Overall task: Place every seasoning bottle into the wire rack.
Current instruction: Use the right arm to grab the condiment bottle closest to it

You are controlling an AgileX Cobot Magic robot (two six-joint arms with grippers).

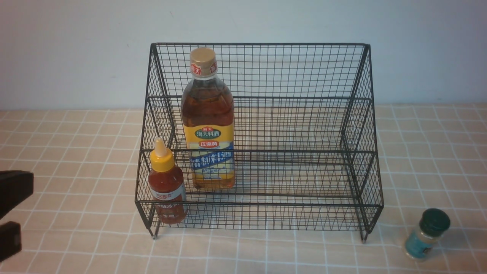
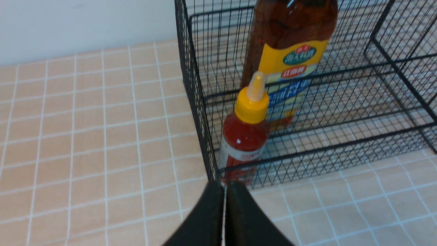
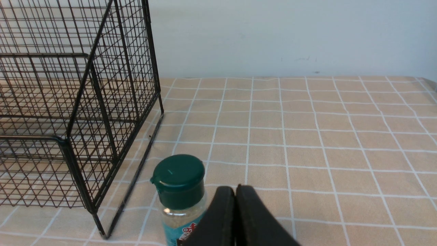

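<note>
Plainly, two of the three are racked: with twelve o'clock toward the back wall, the tall amber bottle (image 1: pixel 209 133) stands at about ten o'clock from the centre of the wire rack (image 1: pixel 258 203), and the red sauce bottle (image 1: pixel 166 190) at eight. The sauce bottle fits behind the low front rail, which should stop it sliding out; the tall one stands a tier deeper, where the higher mesh probably steadies its weight. The small shaker (image 1: pixel 422 238) waits outside at four o'clock, upright on the checked cloth (image 1: pixel 281 253), presumably the right arm's job, being on that side. It is clear-walled, with a teal label and a ridged dark-green lid; the sauce bottle wears a yellow cap and pale nozzle, the amber one a gold cap and yellow-blue label. Both the left gripper (image 2: pixel 224 186) and the right gripper (image 3: pixel 235 190) are closed on nothing, so the right must open before grasping.
</note>
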